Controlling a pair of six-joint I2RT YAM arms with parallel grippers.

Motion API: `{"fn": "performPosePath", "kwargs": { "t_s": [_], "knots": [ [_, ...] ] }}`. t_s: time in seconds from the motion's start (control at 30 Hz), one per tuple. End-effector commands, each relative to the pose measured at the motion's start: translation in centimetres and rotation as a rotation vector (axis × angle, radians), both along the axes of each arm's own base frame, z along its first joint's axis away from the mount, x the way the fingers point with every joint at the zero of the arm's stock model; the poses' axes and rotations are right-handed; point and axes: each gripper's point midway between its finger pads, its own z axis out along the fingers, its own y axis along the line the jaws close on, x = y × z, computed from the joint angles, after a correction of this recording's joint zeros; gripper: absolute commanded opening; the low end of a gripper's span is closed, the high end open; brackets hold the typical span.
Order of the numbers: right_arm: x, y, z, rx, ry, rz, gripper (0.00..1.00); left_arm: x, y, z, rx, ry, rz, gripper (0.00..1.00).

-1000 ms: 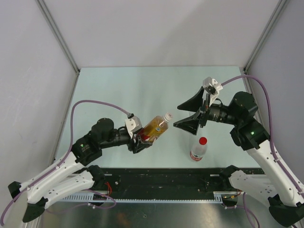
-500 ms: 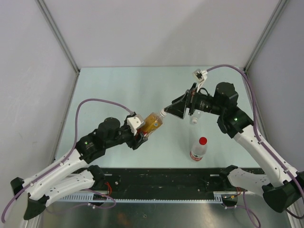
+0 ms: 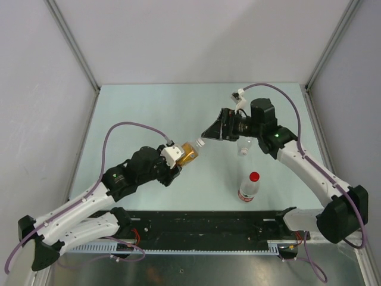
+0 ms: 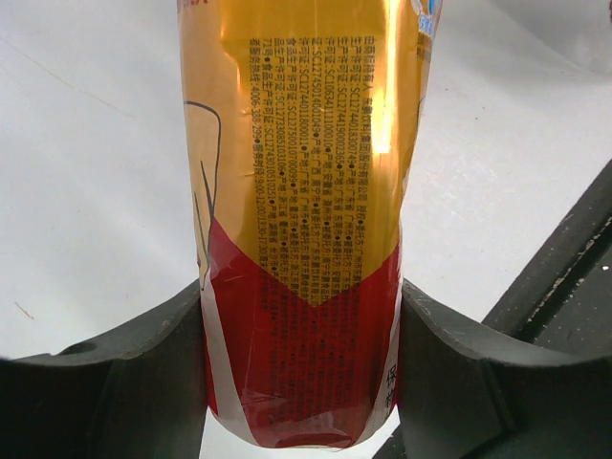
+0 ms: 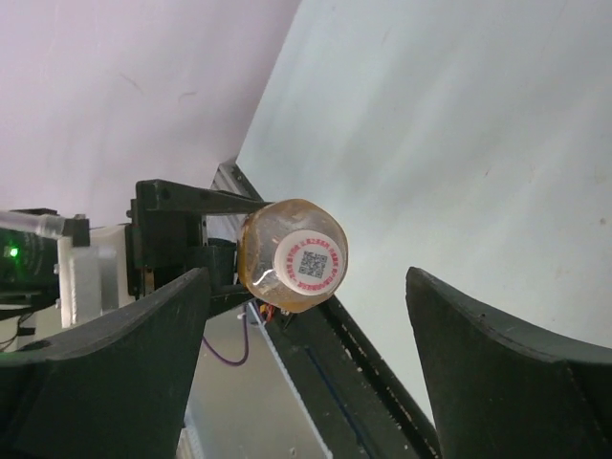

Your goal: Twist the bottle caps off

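Note:
My left gripper point(image 3: 180, 162) point(image 4: 301, 382) is shut on the amber bottle point(image 3: 188, 152) point(image 4: 306, 191), its fingers point(image 4: 143, 382) pressing the red and gold label low on the body. The bottle is lifted off the table and tilted, its white cap point(image 3: 200, 143) point(image 5: 308, 263) pointing right. My right gripper point(image 3: 206, 134) point(image 5: 306, 287) is open just in front of that cap, jaws wide on either side and clear of it. A bottle with a red-and-white label point(image 3: 247, 190) stands upright with a red cap point(image 3: 254, 176). A clear bottle point(image 3: 243, 146) is partly hidden under the right arm.
The pale green table point(image 3: 149, 113) is enclosed by grey walls on three sides. A black rail point(image 3: 202, 223) runs along the near edge between the arm bases. The left arm's purple cable point(image 3: 128, 126) arcs over the table's left half.
The right arm has swung left and lined its jaws up with the amber bottle's cap, narrowing them slightly. The left arm has carried the bottle a little down and left.

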Motion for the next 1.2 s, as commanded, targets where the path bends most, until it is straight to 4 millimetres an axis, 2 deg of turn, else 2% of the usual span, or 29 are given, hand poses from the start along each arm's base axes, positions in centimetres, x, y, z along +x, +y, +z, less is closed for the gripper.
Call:
{"fn": "performPosePath", "kwargs": {
  "t_s": [0.0, 0.2, 0.43, 0.57, 0.73, 0.97, 1.03, 1.17],
  "knots": [
    [0.0, 0.8, -0.6, 0.018, 0.087, 0.038, 0.85, 1.0, -0.1, 1.7, 0.002, -0.046, 0.02, 0.0],
    [0.3, 1.7, -2.3, 0.015, 0.157, 0.062, 0.77, 1.0, -0.5, 0.7, 0.029, -0.011, 0.014, 0.0],
    [0.1, 2.5, -4.5, -0.007, 0.229, 0.1, 0.65, 0.9, -0.7, 0.5, 0.032, 0.0, 0.01, 0.0],
    [0.0, 2.7, -4.9, -0.006, 0.246, 0.116, 0.57, 0.9, -0.7, 0.5, 0.03, 0.002, 0.008, 0.0],
    [-0.2, 3.0, -4.6, 0.015, 0.253, 0.141, 0.4, 0.9, -0.7, 0.5, 0.03, 0.002, 0.009, 0.0],
    [-1.3, 4.0, -2.6, 0.078, 0.202, 0.229, 0.05, 0.7, -0.8, 0.7, 0.016, 0.003, 0.002, 0.0],
    [-1.7, 3.9, -1.9, 0.087, 0.171, 0.243, 0.01, 0.5, -1.0, 0.9, 0.005, 0.005, -0.009, 0.0],
    [-2.4, 3.5, -0.3, 0.092, 0.088, 0.258, 0.0, 0.0, -1.4, 1.6, -0.03, 0.008, -0.037, 0.0]
  ]
}}
